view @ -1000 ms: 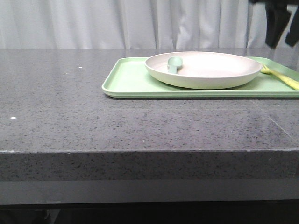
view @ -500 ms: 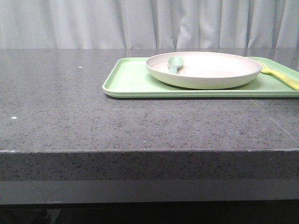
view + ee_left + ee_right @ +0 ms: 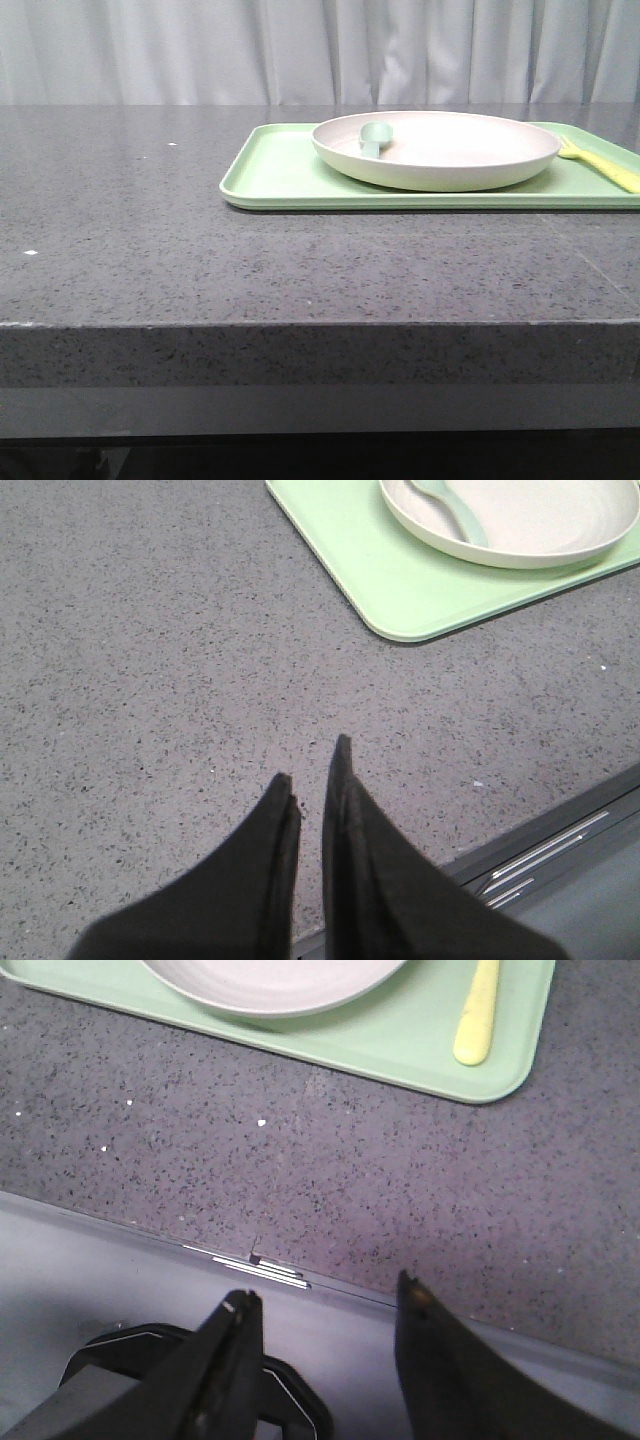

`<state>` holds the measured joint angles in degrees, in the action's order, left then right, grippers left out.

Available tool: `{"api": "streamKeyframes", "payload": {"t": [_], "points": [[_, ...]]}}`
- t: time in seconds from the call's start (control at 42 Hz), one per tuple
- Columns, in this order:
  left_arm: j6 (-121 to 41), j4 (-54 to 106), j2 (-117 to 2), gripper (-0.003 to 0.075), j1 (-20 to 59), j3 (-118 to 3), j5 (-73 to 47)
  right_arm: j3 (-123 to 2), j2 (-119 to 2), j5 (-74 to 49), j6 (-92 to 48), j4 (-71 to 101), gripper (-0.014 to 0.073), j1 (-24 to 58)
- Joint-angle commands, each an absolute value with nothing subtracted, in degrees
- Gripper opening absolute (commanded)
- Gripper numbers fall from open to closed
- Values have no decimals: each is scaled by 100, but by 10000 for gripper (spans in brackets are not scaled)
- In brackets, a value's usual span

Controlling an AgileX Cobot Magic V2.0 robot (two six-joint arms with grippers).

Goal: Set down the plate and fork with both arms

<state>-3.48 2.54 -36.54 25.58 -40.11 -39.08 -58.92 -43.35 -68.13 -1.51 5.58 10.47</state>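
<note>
The cream-beige plate (image 3: 435, 150) sits on a light-green tray (image 3: 285, 175) at the table's right. The yellow fork (image 3: 600, 163) lies on the tray to the plate's right. The plate also shows in the left wrist view (image 3: 520, 520) and the right wrist view (image 3: 270, 980). The fork's handle shows in the right wrist view (image 3: 478, 1015). My left gripper (image 3: 312, 765) is nearly shut and empty above bare table near the front edge. My right gripper (image 3: 325, 1300) is open and empty, over the table's front edge. Neither gripper shows in the front view.
A pale teal-green spoon (image 3: 373, 137) lies in the plate, also seen in the left wrist view (image 3: 455, 505). The dark speckled table (image 3: 150, 230) spreads to the tray's left. A grey curtain (image 3: 300, 50) hangs behind. A black base (image 3: 130, 1360) lies below the table edge.
A dark arm at the top right of the front view one second ago has left that view. Plate, fork and tray have not moved.
</note>
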Motion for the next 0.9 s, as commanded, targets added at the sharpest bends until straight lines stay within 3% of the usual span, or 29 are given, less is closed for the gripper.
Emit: {"api": "streamKeyframes", "payload": {"t": [0.0, 0.262, 0.548, 0.619, 0.714, 0.81, 0.881], "points": [[-293, 277, -3645, 61, 2547, -4166, -3501, -5650, -3748, -6331, -203, 532, 351, 1038], [-293, 277, -3645, 61, 2547, -4166, -3490, -4947, -2737, -6216, 244, -80, 351, 1038], [-293, 277, -3645, 61, 2547, -4166, -3490, -4857, -2627, -6221, 313, -94, 338, 1038], [-272, 277, -3645, 54, 2547, -4166, -3490, -4857, -2627, -6242, 313, -74, 273, 1038], [-252, 277, -3645, -11, 2547, -4166, -3490, -4857, -2627, -6221, 313, 49, 99, 1038], [-252, 277, -3645, -18, 2547, -4166, -3490, -4857, -2627, -6148, 313, 222, -76, 1038], [-252, 277, -3645, -18, 2547, -4166, -3480, -4852, -2627, -6091, 313, 352, -62, 1038]]}}
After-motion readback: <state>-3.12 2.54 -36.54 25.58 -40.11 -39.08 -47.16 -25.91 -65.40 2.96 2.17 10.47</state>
